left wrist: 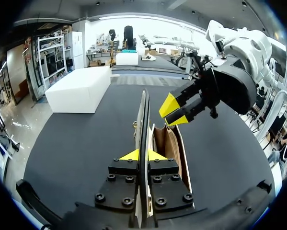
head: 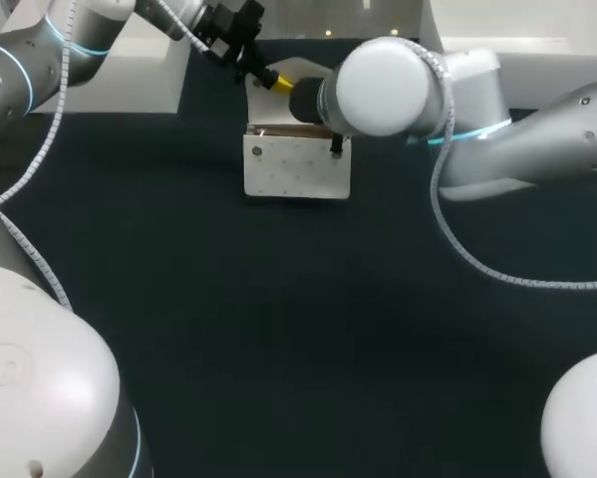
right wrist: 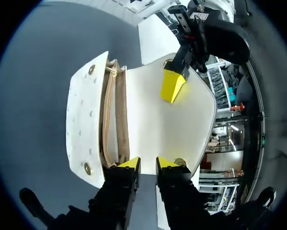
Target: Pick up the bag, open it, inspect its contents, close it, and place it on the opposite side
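Handbag of white studded material with a tan lining (head: 298,167) stands upright on the dark tabletop (head: 278,349), toward the far side in the head view, its studded front panel facing the camera. Its broad white flap (right wrist: 153,110) is lifted clear of the front panel, so the mouth (right wrist: 112,120) gapes and the tan inner walls show.

From the left wrist view the flap is seen edge-on, standing up beside the open mouth. It runs straight between the yellow tips of the left gripper (left wrist: 143,154), whose jaws are pressed onto it from both sides. That arm comes in from the far left corner in the head view.

At one end of the bag the right gripper (right wrist: 148,164) hangs just above it, slanting downward. One yellow tip is over the end of the mouth and the other is over the flap's inner face, beside a round brass-coloured fitting (right wrist: 180,162). Its jaws stand a narrow gap apart with nothing pinched between them. In the head view the right arm's white joint hides most of this gripper, but much of the raised flap shows to its left.
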Tool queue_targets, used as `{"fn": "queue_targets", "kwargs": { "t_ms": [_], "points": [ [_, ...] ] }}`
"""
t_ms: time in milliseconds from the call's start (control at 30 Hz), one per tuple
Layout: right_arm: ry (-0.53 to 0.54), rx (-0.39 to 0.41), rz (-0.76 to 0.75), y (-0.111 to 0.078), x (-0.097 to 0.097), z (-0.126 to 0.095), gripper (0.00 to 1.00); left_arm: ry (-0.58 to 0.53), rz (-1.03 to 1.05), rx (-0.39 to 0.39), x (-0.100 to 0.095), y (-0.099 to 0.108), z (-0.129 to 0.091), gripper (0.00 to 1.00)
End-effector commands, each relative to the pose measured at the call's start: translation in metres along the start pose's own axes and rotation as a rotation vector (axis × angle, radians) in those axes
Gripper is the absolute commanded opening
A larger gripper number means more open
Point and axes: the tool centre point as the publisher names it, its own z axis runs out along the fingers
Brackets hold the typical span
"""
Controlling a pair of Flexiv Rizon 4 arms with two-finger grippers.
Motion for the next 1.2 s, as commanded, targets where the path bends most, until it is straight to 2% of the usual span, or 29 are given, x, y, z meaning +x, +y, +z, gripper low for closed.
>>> {"fn": "queue_targets", "kwargs": {
  "t_ms": [33, 133, 200, 233, 300, 367, 400, 467, 633, 733, 833, 1200],
  "points": [
    [-0.059, 0.002, 0.001, -0.006, 0.006, -0.02, 0.25, -0.023, 0.005, 0.021, -0.017, 0.011, 0.014, 0.0],
    [-0.061, 0.01, 0.0, -0.007, 0.009, -0.023, 0.25, -0.062, 0.012, 0.02, -0.03, 0.018, 0.019, 0.0],
    [-0.053, 0.016, 0.002, -0.008, 0.012, -0.022, 0.24, -0.074, 0.039, 0.042, -0.034, 0.02, 0.019, 0.0],
    [-0.046, 0.017, 0.004, -0.009, 0.014, -0.021, 0.24, -0.112, 0.056, 0.017, -0.036, 0.021, 0.02, 0.0],
    [-0.031, 0.02, 0.006, -0.01, 0.018, -0.018, 0.21, -0.13, 0.087, 0.033, -0.038, 0.022, 0.02, 0.0],
    [-0.018, 0.019, 0.008, -0.01, 0.022, -0.015, 0.16, -0.182, 0.121, 0.003, -0.04, 0.023, 0.021, 0.0],
    [-0.008, 0.021, 0.007, -0.01, 0.025, -0.013, 0.07, -0.199, 0.142, 0.01, -0.042, 0.025, 0.022, 0.0],
    [0.007, 0.02, 0.009, -0.01, 0.029, -0.01, 0.0, -0.237, 0.174, 0.0, -0.045, 0.027, 0.024, 0.0],
    [0.03, 0.016, 0.017, -0.012, 0.039, -0.004, 0.0, -0.277, 0.23, 0.024, -0.048, 0.037, 0.03, 0.0],
    [0.065, 0.008, 0.033, -0.013, 0.048, 0.003, 0.0, -0.302, 0.247, 0.011, -0.048, 0.043, 0.034, 0.0],
    [0.155, -0.068, 0.042, -0.011, 0.054, 0.01, 0.0, -0.314, 0.256, 0.0, -0.048, 0.047, 0.037, 0.0],
    [0.155, -0.068, 0.042, -0.011, 0.054, 0.01, 0.0, -0.314, 0.255, 0.0, -0.048, 0.047, 0.037, 0.0]
  ]
}}
